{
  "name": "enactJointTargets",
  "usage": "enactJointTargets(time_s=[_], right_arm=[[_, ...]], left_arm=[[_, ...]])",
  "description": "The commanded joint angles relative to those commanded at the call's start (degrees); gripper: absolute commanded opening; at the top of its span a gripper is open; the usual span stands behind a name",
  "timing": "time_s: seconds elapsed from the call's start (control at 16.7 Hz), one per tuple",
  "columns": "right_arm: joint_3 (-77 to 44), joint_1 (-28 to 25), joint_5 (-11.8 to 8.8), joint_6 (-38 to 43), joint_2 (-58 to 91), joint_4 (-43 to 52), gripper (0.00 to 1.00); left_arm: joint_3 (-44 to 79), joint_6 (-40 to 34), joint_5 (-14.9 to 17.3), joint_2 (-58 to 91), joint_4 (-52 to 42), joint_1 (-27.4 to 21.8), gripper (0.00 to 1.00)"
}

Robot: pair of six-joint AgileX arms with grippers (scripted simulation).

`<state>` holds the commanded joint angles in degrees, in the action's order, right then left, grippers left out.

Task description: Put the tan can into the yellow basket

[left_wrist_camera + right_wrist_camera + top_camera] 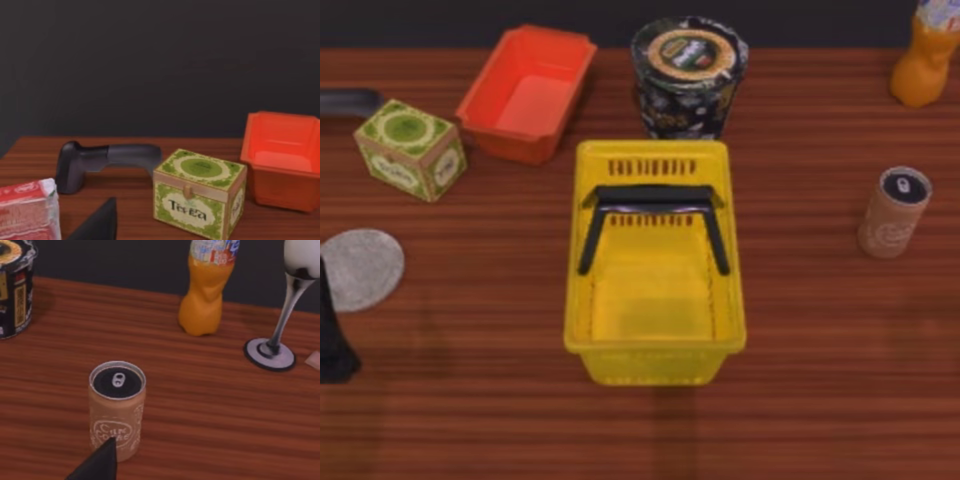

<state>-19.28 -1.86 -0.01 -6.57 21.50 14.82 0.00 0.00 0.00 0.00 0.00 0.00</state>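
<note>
Tan can [117, 417] upright, pale logo illegible.

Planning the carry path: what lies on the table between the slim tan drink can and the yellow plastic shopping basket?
Nothing: in the top view only bare wooden table separates the slim tan drink can from the yellow plastic shopping basket.

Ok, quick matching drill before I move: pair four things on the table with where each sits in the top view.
Things:
1. tan can
2. yellow basket
3. orange-red tray
4. green tea box

Places:
A. far left of the table
B. centre of the table
C. right of the basket, standing upright
D. behind the basket, to its left

Pairs: 1-C, 2-B, 3-D, 4-A
</note>
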Motion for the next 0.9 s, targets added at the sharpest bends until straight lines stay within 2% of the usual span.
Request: enactJointTargets(time_s=[0.9], right_arm=[[-75.8,-6.0,0.1,-22.2,89.1,44.6,1.00]], left_arm=[[0.0,0.0,0.0,0.0,0.0,0.0,1.00]])
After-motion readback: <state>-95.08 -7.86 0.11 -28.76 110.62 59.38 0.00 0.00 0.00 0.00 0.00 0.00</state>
